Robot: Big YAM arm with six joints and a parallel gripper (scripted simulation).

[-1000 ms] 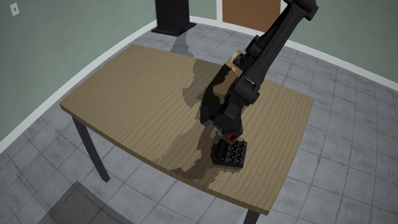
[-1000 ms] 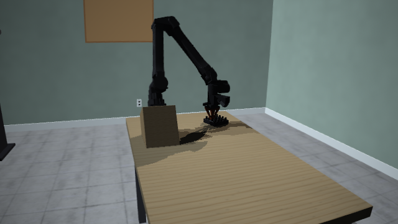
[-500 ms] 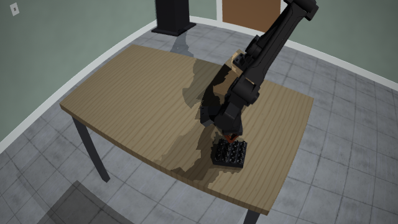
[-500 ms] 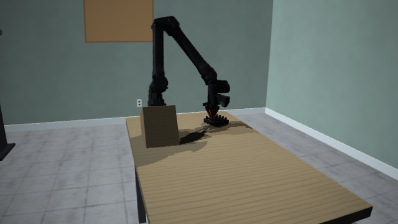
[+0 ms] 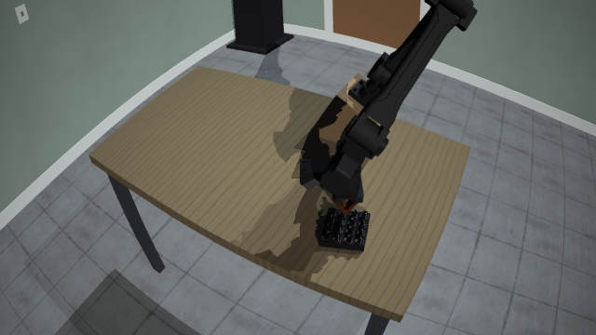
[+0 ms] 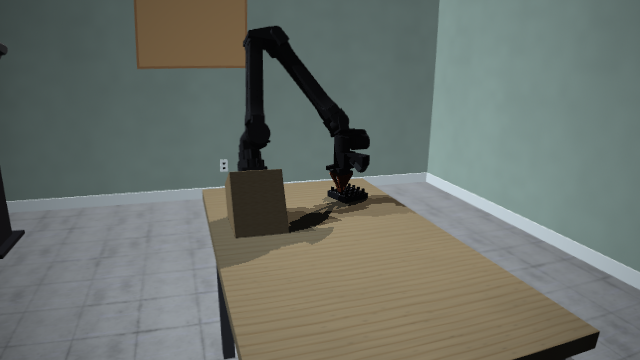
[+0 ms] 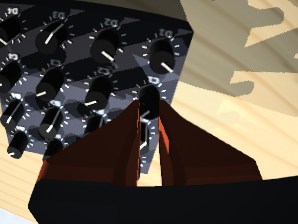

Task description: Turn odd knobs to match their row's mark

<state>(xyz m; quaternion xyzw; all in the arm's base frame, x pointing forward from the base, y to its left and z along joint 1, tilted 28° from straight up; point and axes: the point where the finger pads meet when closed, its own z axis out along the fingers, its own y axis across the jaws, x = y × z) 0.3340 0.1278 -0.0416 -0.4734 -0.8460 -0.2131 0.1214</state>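
Black links of the robot arm (image 5: 410,70) (image 6: 310,80) are descending, in the top view, from the upper right of the frame toward the centre. The knob box (image 5: 341,247) (image 6: 348,200) (image 7: 131,30) is resting on the wooden table (image 5: 209,154) (image 6: 380,260) (image 7: 215,135), right of and below the centre. Above its upper edge, the orange-brown gripper (image 5: 345,212) (image 6: 341,190) (image 7: 149,110) is pointing downward, its grip too small to tell here.

In the exterior view, the arm is rising at centre left behind a brown block (image 6: 260,202), bending near the top, and reaching down to the right. The gripper is standing over the knob box, whose knobs are projecting upward. A dark shadow is extending between the block and the box.

In the wrist view, the knob panel is filling the upper left, its printed names appearing upside down. The two fingers are entering from the bottom and closing narrowly around knob C1 (image 7: 149,101), clamping it at their tips; its white line is pointing toward the lower left. Knob D1 (image 7: 161,56) is standing just above, its line slanting to the lower right, as is that of knob D2 (image 7: 104,47). Knob D3 (image 7: 50,41) is showing a line rising to the upper right.
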